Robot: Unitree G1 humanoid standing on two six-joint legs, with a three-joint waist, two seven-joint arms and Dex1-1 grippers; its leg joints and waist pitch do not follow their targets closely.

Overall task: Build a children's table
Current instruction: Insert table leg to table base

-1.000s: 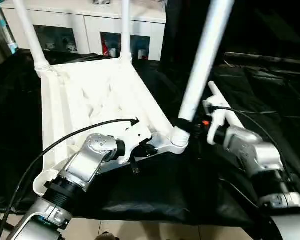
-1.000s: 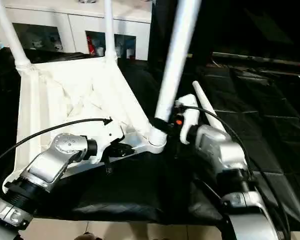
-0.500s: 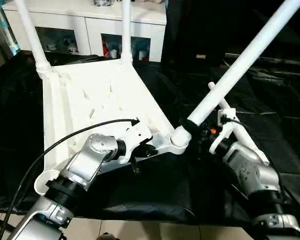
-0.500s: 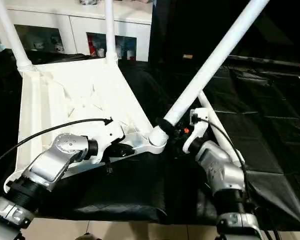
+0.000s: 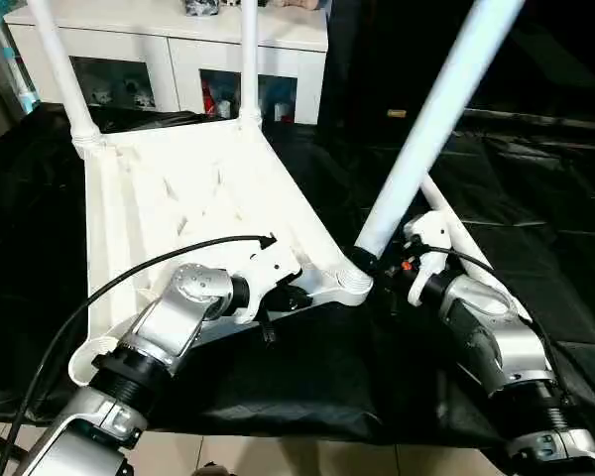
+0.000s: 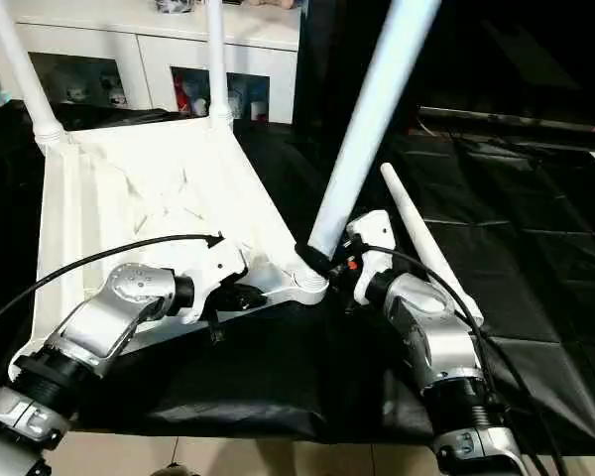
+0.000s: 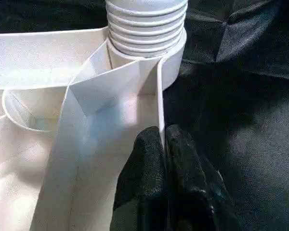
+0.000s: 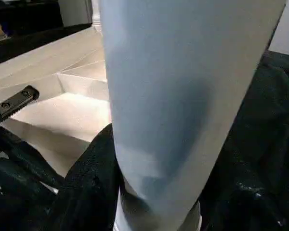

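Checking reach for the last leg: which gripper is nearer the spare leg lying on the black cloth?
Right. The right gripper grips the tilted leg at the near corner socket, just beside the spare leg. The left gripper pinches the tabletop rim, just left of that socket.

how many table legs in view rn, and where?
4. Two legs stand in the far corner sockets, one is held at the near-right socket, one lies on the black cloth.
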